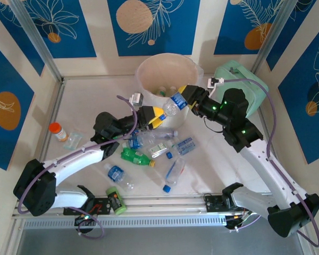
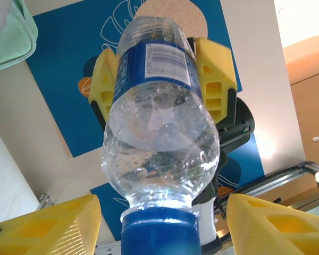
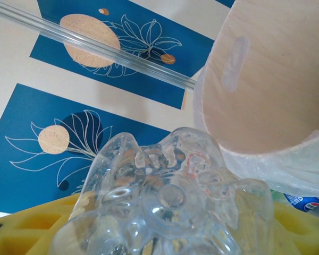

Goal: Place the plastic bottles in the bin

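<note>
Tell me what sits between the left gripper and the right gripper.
A clear, blue-labelled bottle spans the gap. The right gripper clamps its base end, and its blue cap sits inside the open left gripper. The top and left wrist views show this.

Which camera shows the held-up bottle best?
The left wrist view: the bottle appears close and nearly whole, with blue cap, label and clear body. The top view has it small, beside the bin. The right wrist view faces its clear base.

Top overhead; wrists sideways, same bottle (image 2: 159,133)
</note>
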`<state>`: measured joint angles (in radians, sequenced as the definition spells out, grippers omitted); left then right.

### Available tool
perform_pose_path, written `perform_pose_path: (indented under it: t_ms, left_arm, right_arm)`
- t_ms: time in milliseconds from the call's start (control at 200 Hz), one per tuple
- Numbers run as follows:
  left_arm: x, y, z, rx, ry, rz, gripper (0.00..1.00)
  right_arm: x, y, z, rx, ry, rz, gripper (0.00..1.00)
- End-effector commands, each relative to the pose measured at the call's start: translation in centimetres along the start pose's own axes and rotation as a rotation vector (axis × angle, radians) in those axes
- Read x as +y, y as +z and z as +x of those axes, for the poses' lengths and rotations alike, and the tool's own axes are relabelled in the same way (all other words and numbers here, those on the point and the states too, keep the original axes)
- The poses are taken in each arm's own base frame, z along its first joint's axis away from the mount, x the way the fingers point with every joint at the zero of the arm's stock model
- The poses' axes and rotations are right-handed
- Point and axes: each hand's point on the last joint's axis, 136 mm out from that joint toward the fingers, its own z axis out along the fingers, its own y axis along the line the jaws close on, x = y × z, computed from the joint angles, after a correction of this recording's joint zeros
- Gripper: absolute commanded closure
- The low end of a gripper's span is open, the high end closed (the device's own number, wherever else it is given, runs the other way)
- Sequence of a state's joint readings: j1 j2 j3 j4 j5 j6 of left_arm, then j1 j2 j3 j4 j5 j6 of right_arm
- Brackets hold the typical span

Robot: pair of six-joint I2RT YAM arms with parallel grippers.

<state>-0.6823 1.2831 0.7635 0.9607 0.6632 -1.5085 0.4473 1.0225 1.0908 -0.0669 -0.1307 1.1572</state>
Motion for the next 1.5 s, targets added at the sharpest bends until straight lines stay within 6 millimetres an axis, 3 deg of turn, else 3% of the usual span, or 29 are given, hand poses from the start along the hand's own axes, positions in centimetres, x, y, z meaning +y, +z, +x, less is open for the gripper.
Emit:
perform_pose_path:
  t_ms: [0, 380, 590, 800, 875, 1025, 1286, 1491]
  left_arm:
    - [-1.2, 0.1, 1.0, 0.036, 0.068, 0.013, 0.42]
    - [-0.9, 0.4, 0.7, 0.032, 0.083, -0.007, 0.63]
    - [-0.9, 0.2, 0.5, 0.024, 0.125, -0.042, 0.67]
    - [-1.7, 0.4, 0.3, 0.032, 0.161, -0.045, 0.68]
    - [-1.5, 0.4, 0.3, 0.037, 0.174, -0.067, 0.69]
    - [-2.6, 0.4, 0.3, 0.053, 0.225, -0.085, 0.69]
    - [-4.8, 0.1, -1.0, 0.055, 0.315, -0.111, 0.69]
    - [-6.3, -0.2, -4.4, 0.006, 0.391, -0.13, 0.68]
  right_arm:
    - [0.8, -0.5, -0.4, -0.031, -0.012, -0.024, 0.51]
    - [0.3, -0.6, 0.4, -0.008, -0.012, -0.009, 0.51]
    - [-0.3, -1.5, 0.8, -0.004, -0.023, 0.025, 0.51]
    - [-1.2, -3.1, 0.8, -0.017, -0.034, 0.093, 0.32]
    - [-1.6, -3.9, 0.5, -0.026, -0.043, 0.139, 0.22]
    - [-2.3, -6.8, -0.7, -0.078, -0.09, 0.259, 0.12]
    - [-3.4, -12.1, -1.2, -0.117, -0.146, 0.424, 0.11]
    - [-4.9, -12.8, 0.6, -0.065, -0.116, 0.444, 0.12]
